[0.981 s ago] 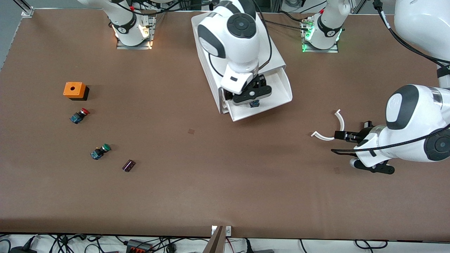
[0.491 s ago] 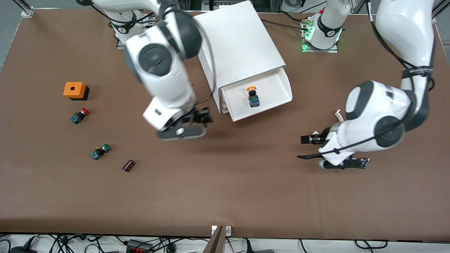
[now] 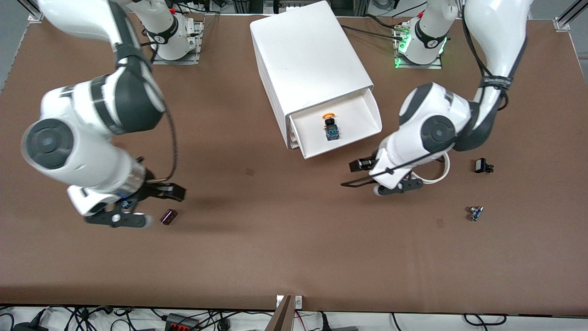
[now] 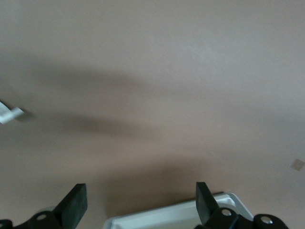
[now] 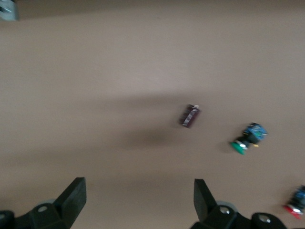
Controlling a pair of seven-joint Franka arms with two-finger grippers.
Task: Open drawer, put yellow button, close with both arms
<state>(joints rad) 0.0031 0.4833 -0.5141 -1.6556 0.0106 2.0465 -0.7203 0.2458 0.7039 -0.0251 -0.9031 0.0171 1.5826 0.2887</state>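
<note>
1. Surface: a brown matte table top (image 3: 285,248) fills the front view. It carries two small square patches, one near centre (image 3: 249,172) and one at 4 o'clock (image 3: 440,223). Grey floor (image 3: 7,50) shows at the 10 o'clock corner. Loose cables (image 3: 183,319) run below the table edge at 6 o'clock.

2. The right arm (image 3: 92,133) occupies the 9 o'clock sector. Its base (image 3: 172,34) stands at 11 o'clock.

3. The right gripper (image 3: 171,193) hangs over the table at 8 o'clock. It is released, jaws spread wide, nothing between them; the right wrist view (image 5: 138,200) confirms this.

4. A dark purple block (image 3: 168,216) lies on the table just beside that gripper. The right wrist view also shows a green-capped switch (image 5: 245,138) and a red-capped switch (image 5: 294,202) on the bare surface.

5. A white cabinet (image 3: 308,59) stands at 12 o'clock. Its drawer (image 3: 367,110) is pulled out toward 5 o'clock.

6. The yellow button (image 3: 330,125) lies on the drawer floor, cap toward the cabinet, clear of the drawer walls.

7. The left gripper (image 3: 356,174) hangs over the table at 5 o'clock of the drawer, near its front corner. It is released, jaws wide, holding nothing; see the left wrist view (image 4: 140,207).

8. The left arm (image 3: 436,133) covers part of a white curved piece (image 3: 444,168). Its base (image 3: 420,41), with a green light, stands at 1 o'clock.

9. A small black part (image 3: 481,165) lies at 3 o'clock. A small blue-and-silver part (image 3: 475,213) lies at 4 o'clock.
</note>
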